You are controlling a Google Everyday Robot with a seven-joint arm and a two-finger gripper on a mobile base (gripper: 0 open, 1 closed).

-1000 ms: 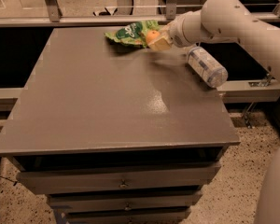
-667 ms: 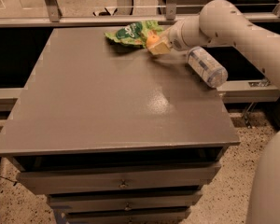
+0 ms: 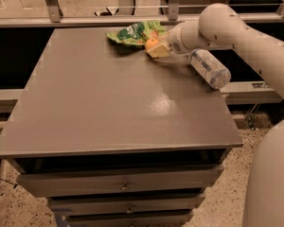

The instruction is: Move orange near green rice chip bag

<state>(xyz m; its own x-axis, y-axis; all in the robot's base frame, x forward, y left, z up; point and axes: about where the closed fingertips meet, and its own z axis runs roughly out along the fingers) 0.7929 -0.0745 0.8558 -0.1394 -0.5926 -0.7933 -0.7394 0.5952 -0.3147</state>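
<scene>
From my seat I see a grey desk (image 3: 109, 108) with drawers (image 3: 125, 186) under its front edge, standing on a speckled floor (image 3: 19, 207), with a metal railing (image 3: 85, 19) behind the back edge. The arm (image 3: 236, 32) reaches in from the right side toward the back of the desk. The gripper (image 3: 156, 48) sits low over the top, near the back edge and right of centre. Its fingers are opening around the orange (image 3: 152, 42), with one pale finger showing along the fruit's near side. The orange is just beside the green rice chip bag (image 3: 131, 32) – at the bag's right end, which lies crumpled along the back edge. A clear plastic bottle (image 3: 209, 68) lies on its side near the right edge, apart from the gripper.
</scene>
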